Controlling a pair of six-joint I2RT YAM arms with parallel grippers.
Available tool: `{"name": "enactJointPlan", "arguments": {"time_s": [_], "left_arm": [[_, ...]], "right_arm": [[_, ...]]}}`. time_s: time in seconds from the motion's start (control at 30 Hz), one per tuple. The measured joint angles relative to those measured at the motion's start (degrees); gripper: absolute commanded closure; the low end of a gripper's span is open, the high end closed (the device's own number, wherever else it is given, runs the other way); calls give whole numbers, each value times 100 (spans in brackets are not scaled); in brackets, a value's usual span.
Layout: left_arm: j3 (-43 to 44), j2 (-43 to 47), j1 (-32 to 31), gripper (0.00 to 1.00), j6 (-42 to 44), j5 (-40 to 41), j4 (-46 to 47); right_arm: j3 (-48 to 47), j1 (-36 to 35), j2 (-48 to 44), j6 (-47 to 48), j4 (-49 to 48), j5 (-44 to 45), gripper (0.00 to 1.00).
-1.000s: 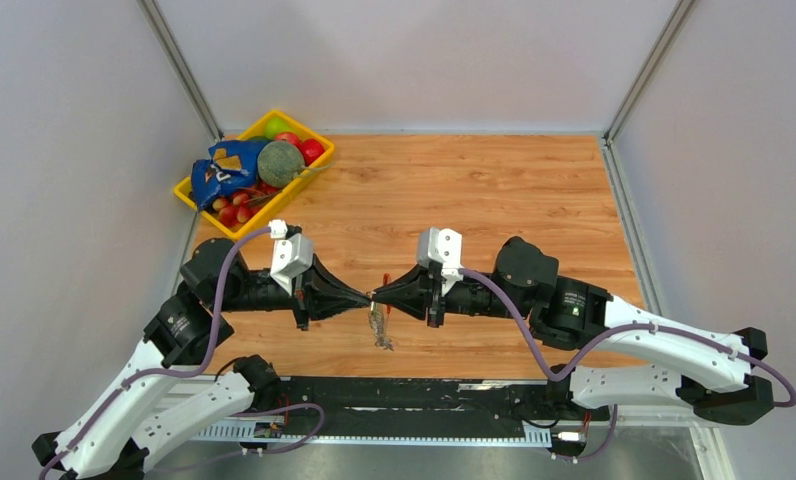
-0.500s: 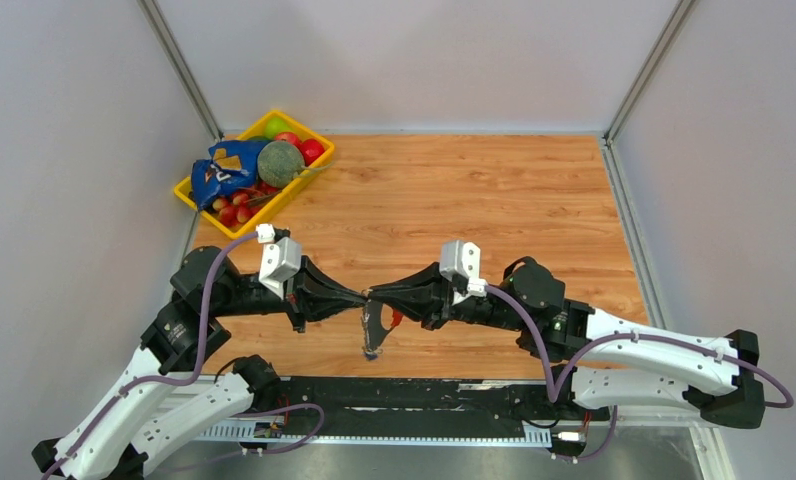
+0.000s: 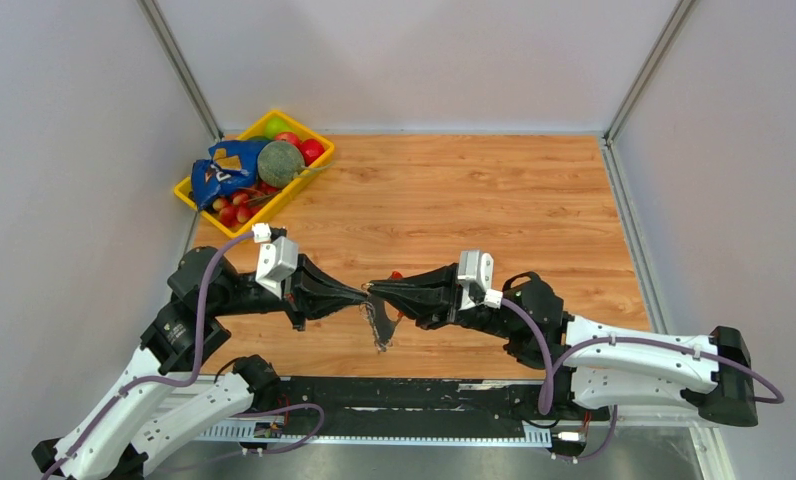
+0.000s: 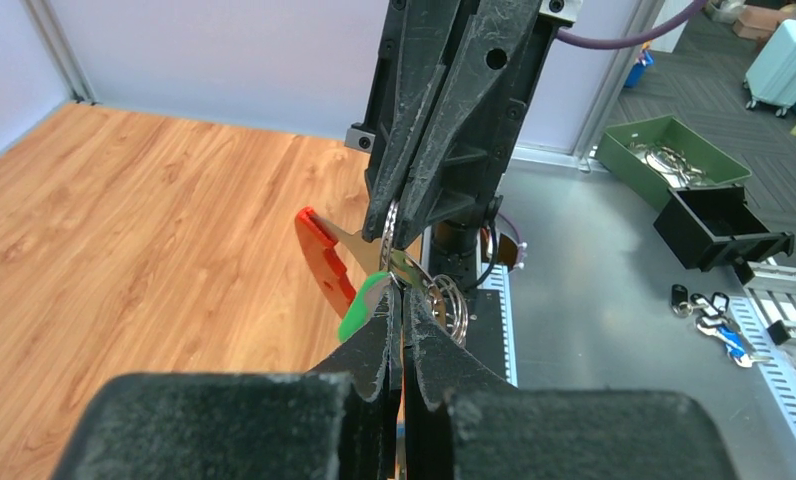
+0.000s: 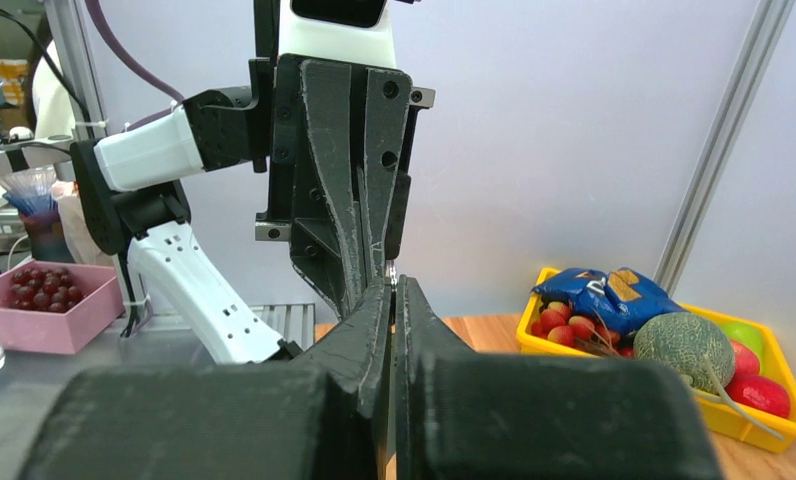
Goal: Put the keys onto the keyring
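Note:
My two grippers meet tip to tip above the near middle of the wooden table. The left gripper [image 3: 364, 294] [image 4: 400, 296] is shut on the silvery part of a green-capped key [image 4: 362, 308]. Facing it, the right gripper [image 3: 374, 290] [image 5: 393, 284] is shut on the keyring [image 3: 379, 325], whose silver ring [image 4: 387, 224] shows between its fingertips. The red clip piece [image 4: 322, 255] sticks out to the left, and more silver coils [image 4: 446, 300] hang beside my left fingers. In the right wrist view the held thing is hidden between the fingers.
A yellow bin [image 3: 187, 190] [image 5: 530, 330] with fruit, a melon and a blue bag stands at the table's back left corner. Off the table are a pink box [image 5: 44, 325], a green tray [image 4: 614, 150] and loose keys [image 4: 714, 322] on the metal bench.
The right arm has swung its wrist rightward and nearer while its tip stayed at the meeting point. The left wrist shifted slightly left. The hanging bunch has swung beneath the tips.

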State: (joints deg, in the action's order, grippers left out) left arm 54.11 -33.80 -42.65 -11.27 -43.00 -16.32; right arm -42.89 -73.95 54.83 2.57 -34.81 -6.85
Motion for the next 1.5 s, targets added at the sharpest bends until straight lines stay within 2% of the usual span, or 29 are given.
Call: {"name": "enactJointPlan", "arguments": {"time_s": [0.4, 0.53, 0.67, 0.83, 1.0, 1.27, 1.5], "left_arm": [[0, 83, 11, 99, 4, 50, 87], [0, 140, 11, 91, 7, 90, 76], [0, 164, 11, 76, 24, 140, 70], [0, 223, 11, 60, 33, 177, 33], [0, 289, 4, 52, 28, 315, -140], [0, 494, 4, 46, 24, 675, -214], [-74, 566, 4, 43, -35, 745, -83]], "right_arm": [[247, -415, 761, 240, -1722, 831, 100], [245, -533, 901, 378, -1989, 1012, 100], [245, -588, 918, 487, -2074, 1143, 100], [245, -588, 859, 568, -2061, 1270, 100], [269, -588, 557, 612, -1969, 1368, 100], [363, -588, -136, 619, -1572, 1423, 100], [197, -588, -686, 603, -269, 1246, 100]]}}
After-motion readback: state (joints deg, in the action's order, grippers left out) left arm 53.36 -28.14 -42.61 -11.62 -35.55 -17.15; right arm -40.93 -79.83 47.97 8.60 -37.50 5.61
